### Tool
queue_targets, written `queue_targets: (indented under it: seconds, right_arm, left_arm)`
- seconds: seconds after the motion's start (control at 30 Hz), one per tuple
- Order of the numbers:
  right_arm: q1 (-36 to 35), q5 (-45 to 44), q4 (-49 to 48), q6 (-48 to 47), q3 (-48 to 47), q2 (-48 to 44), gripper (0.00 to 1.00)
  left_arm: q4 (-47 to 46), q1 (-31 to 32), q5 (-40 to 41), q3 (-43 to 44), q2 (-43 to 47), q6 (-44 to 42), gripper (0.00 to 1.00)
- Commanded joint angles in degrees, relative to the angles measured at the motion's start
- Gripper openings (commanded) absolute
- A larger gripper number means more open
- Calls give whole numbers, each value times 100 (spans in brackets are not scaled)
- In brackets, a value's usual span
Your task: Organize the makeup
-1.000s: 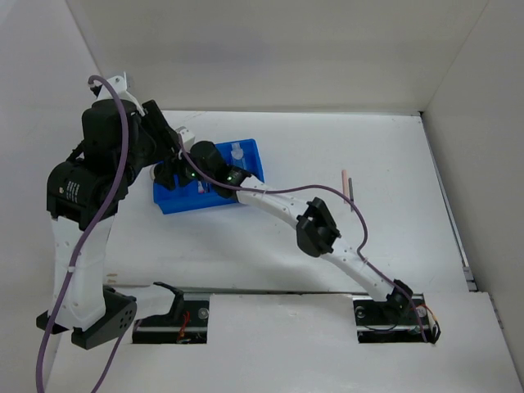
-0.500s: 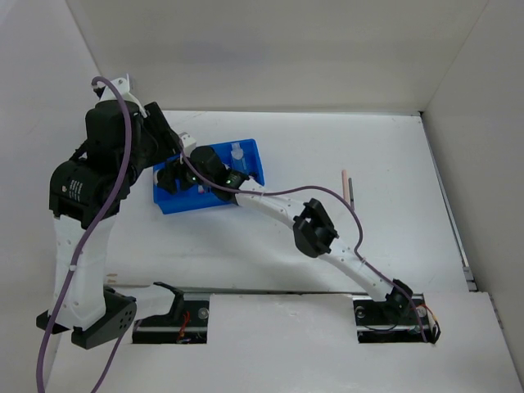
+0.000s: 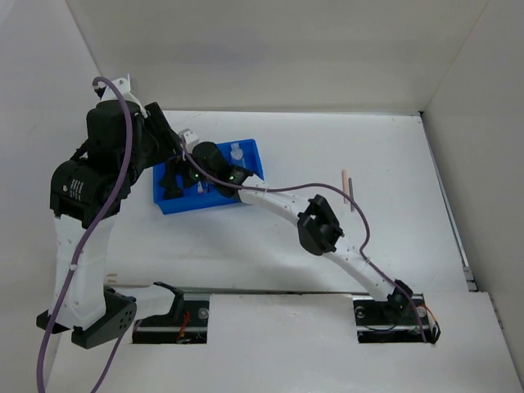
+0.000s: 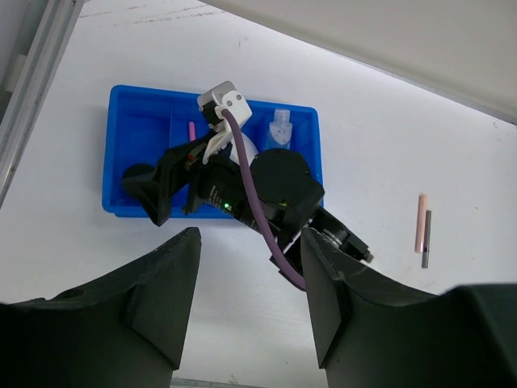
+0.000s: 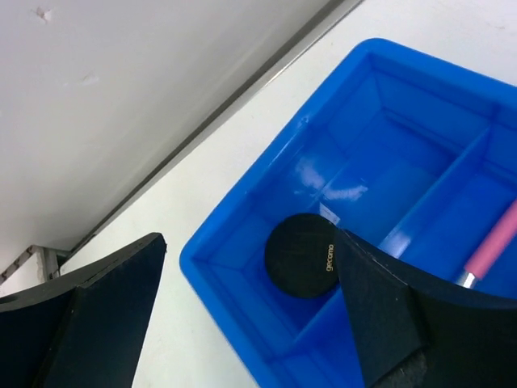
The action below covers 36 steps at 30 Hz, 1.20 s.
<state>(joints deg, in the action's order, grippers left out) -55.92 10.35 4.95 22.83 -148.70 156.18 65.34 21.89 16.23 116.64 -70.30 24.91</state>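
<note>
Since the black round jar (image 5: 300,253) already lies in a corner compartment of the blue tray (image 5: 234,218), at the tray's left end near the far left corner of the table (image 3: 327,246), your danger now is in getting out cleanly. You have the right jaws spread wide and empty, hanging over that end of the tray. Pull the right arm (image 3: 278,205) back at a slant and one of them could hook the wall or a divider and drag the tray, tipping the clear bottle (image 4: 280,129) or shifting the pink-handled brush (image 5: 493,246). Lift straight up first.

The left arm (image 3: 106,155) hangs high above the same spot, its jaws also spread and holding nothing, so watch that the two arms and the purple cable (image 3: 311,188) do not meet.

Out toward the right edge, well apart from the tray, the beige stick (image 3: 345,180) and the dark pencil (image 3: 352,196) lie just beside each other, flat on the table. They are thin and likely to roll, so a careless close could nudge one away, catch both, or scrape the table.
</note>
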Motion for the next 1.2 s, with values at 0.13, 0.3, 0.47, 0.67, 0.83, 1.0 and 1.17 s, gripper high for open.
queue_targets:
  seconds: [0.13, 0.3, 0.47, 0.67, 0.83, 1.0, 1.17]
  right_arm:
    - [29, -1006, 269, -376, 1849, -2230, 99]
    - [134, -2685, 1364, -446, 3047, -3759, 99]
    - [1123, -2251, 1729, 72, 5110, -5262, 85]
    - [2689, -2064, 2509, 530, 7012, -6521, 37]
    - [3859, -1958, 2722, 477, 7530, -6364, 42]
    - [4712, -1308, 2221, 354, 7953, -5916, 45]
    - [4766, -1237, 2107, 152, 7814, -5432, 45]
  left_arm:
    - [-188, -18, 161, 157, 157, -187, 49]
    - [-188, -18, 380, 88, 209, -241, 50]
    - [-188, -18, 548, -18, 210, -355, 59]
    - [-188, -18, 548, -237, 210, -355, 60]
    - [-241, -18, 338, -370, 210, -294, 60]
    - [-241, -18, 284, -432, 148, -293, 60]
    - [-241, -18, 284, -432, 25, -293, 60]
